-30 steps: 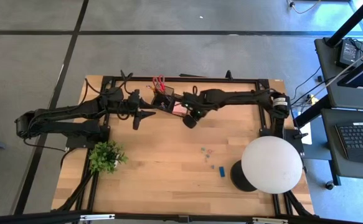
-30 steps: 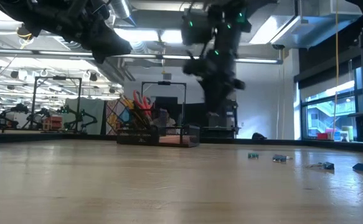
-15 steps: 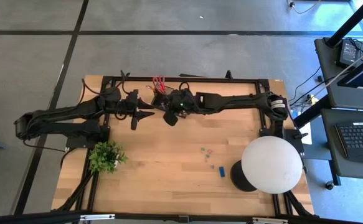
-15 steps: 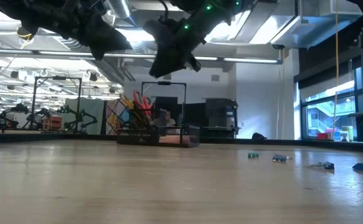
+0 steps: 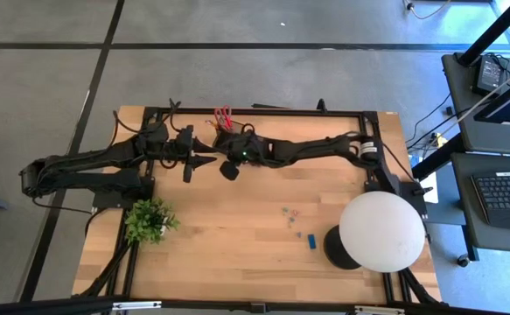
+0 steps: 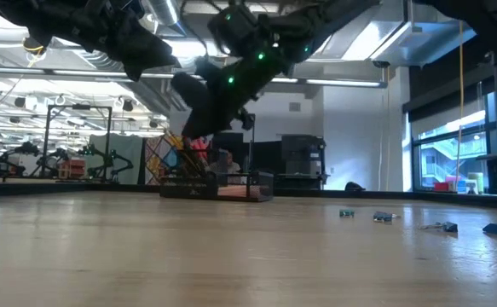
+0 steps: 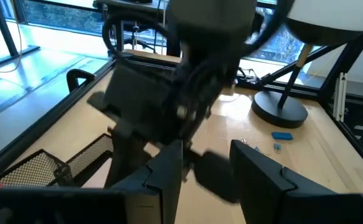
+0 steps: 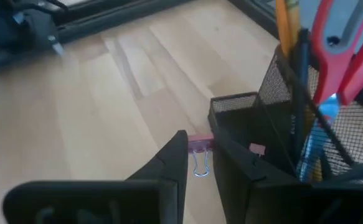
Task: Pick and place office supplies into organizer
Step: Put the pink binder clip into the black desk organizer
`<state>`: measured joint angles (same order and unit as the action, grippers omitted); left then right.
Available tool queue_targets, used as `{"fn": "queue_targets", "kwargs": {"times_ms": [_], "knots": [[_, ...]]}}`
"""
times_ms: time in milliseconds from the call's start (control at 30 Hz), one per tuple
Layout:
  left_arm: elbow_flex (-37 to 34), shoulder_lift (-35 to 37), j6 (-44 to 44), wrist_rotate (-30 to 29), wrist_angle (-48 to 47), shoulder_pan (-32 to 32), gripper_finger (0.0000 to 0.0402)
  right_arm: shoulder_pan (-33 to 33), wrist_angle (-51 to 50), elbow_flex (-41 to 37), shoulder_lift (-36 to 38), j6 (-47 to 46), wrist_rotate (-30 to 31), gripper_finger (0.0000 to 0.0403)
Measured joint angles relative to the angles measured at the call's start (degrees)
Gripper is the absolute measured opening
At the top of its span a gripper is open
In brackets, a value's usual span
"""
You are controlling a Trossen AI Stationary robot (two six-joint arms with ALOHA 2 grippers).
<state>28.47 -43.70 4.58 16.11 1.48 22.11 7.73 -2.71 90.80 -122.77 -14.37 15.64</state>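
Organizer [image 5: 231, 140] sits at the table's [image 5: 237, 219] twelve o'clock, scissors [image 5: 223, 115] in its cup; clips [image 5: 289, 214] at five o'clock, lamp [image 5: 380, 232] beyond, plant [image 5: 148, 220] at eight.

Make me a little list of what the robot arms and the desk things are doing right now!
right gripper: nearly shut on a small pink binder clip, hovering next to the organizer
left gripper: open, holding nothing, waiting beside the organizer
organizer cup: holds red-handled scissors, an orange pencil and pens
still on the table: blue block and tiny clips, near the lamp
potted plant: at the table's left edge
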Motion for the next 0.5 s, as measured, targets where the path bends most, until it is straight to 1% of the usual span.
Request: {"fn": "queue_targets", "kwargs": {"times_ms": [200,300,400,500], "knots": [[0.0,0.0,0.2,0.0,0.0,0.0,0.0127,0.5,1.2,0.0,-2.4,0.4,2.4,0.0067],[0.0,0.0,0.2,0.0,0.0,0.0,0.0127,0.7,1.2,0.0,-2.5,1.6,3.3,0.0067],[0.0,0.0,0.2,0.0,0.0,0.0,0.0127,0.9,1.2,0.0,-2.5,2.4,6.0,0.0067],[0.0,0.0,0.2,0.0,0.0,0.0,0.0127,1.2,1.2,0.0,-2.5,2.6,6.1,0.0067]]}}
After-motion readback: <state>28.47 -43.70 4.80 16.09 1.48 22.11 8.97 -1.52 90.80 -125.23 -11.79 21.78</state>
